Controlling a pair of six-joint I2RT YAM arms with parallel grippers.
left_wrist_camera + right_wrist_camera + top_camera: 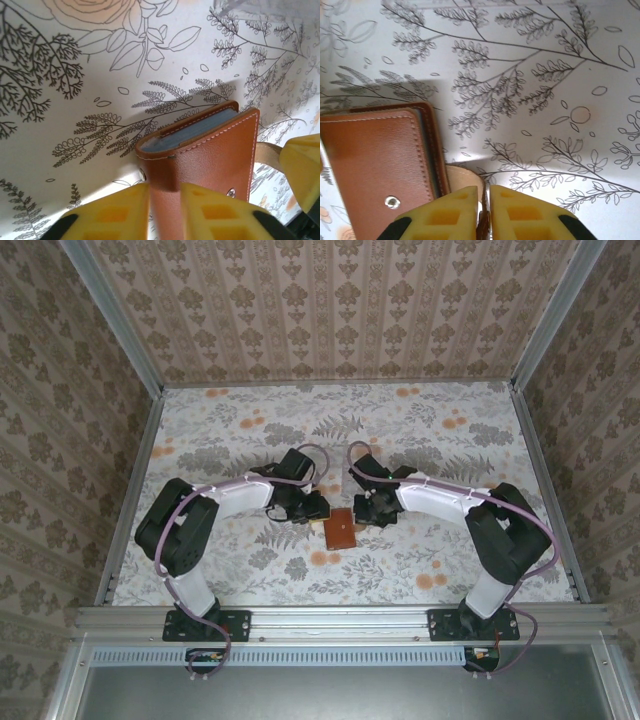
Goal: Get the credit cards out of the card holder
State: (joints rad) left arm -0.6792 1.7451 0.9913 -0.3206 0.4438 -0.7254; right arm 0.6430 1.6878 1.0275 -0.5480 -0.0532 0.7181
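Both claws are found close together at the middle of the bench [430, 430], one on each side of the card holder [340, 532]. The left claw [165, 189] is seen narrow. Its two yellow fingers [117, 215] are placed at either side of the near corner of the brown leather cover, and a strip of leather is seen in the gap. Whether this leather is really pinched cannot be told. The right claw [485, 195] is closed almost fully on the strap tab [465, 175], which runs out from the side of the holder and disappears between the yellow pads.

The card holder is seen on the bench between the two claws and is folded shut, with white stitching along its edges. Grey-blue inner leaves [195, 131] are shown at its far end; what is kept among them cannot be made out. Two metal snap studs [231, 191] are seen on the cover.

In the left wrist view, one finger of the right claw is seen at the right edge, just beside the holder. The bench is covered by a pale cloth printed with leaves and orange flowers. It is enclosed by walls [340, 310] with patterned wallpaper and by metal rails [340, 618]. Pale cables [240, 488] are carried along both arms.
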